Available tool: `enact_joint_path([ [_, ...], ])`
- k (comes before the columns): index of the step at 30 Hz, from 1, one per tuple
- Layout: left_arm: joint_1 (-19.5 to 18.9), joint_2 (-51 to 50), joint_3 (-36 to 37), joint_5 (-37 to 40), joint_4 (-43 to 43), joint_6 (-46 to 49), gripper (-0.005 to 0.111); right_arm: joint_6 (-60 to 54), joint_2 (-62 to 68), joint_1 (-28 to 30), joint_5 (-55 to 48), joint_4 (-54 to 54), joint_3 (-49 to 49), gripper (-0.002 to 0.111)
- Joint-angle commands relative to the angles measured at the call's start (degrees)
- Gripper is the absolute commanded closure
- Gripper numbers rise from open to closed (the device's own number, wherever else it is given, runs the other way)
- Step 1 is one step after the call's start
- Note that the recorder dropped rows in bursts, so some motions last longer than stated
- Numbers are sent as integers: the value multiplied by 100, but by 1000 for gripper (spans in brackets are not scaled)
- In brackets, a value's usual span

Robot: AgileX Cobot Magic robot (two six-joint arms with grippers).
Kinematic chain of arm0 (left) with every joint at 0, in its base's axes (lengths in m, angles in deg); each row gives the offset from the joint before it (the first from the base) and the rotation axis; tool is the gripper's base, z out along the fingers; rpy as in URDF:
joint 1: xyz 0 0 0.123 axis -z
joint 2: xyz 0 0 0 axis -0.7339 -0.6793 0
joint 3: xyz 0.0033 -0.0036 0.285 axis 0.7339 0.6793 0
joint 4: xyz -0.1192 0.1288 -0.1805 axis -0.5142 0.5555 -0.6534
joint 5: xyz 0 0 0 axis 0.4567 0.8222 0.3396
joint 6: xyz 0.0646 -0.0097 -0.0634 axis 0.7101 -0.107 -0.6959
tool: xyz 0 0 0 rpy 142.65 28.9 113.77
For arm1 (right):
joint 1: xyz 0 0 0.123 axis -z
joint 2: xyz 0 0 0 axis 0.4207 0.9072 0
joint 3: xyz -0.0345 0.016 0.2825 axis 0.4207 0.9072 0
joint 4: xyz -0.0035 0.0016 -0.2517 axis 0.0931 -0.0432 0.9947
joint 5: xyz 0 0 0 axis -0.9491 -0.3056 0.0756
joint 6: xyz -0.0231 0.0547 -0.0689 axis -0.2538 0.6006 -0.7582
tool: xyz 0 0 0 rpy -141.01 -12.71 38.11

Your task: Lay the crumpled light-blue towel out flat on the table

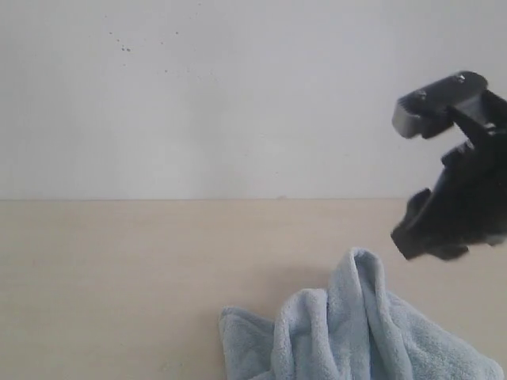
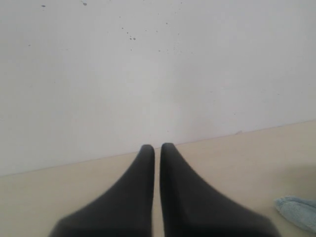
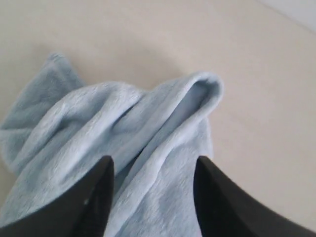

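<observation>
Light-blue towel (image 1: 356, 332) sits bunched up near-right on the table (image 1: 119, 277); right gripper (image 3: 154, 163) hovers over it, released, while left gripper (image 2: 157, 147) is clenched on nothing.

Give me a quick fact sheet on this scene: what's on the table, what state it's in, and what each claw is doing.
Object: one light-blue towel
Towel state: crumpled in a heap with a raised fold, not spread
Surface: pale wood table against a white wall
Left gripper: shut, empty, away from the towel
Right gripper: open, poised over the towel's fold, gripping nothing
Task status: spreading not yet done
</observation>
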Motion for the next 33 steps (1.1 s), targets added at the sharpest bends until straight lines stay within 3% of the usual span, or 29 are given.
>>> enact_joint_path([
  [1, -22, 13, 23, 31, -51, 31, 103, 199, -777, 13, -83, -255, 1232, 61],
  [5, -22, 13, 23, 31, -51, 31, 103, 291, -963, 3, -59, -335, 2111, 60],
  [9, -22, 13, 23, 31, -51, 31, 103, 279, -963, -9, 23, -577, 2605, 42],
  [11, -22, 13, 23, 31, -51, 31, 103, 206, -963, -91, -13, -637, 2602, 39],
  [18, -22, 13, 23, 31, -51, 31, 103, 1154, -135, -1520, 521, -188, 2883, 39],
  [24, -22, 13, 23, 31, -51, 31, 103, 2178, 1150, -1806, 1204, 756, 2883, 40],
  [28, -22, 13, 23, 31, -51, 31, 103, 2178, 1297, -1806, 1343, 745, 2883, 59],
  [33, -22, 13, 23, 31, -51, 31, 103, 2178, 1300, -1806, 1429, 745, 2883, 73],
])
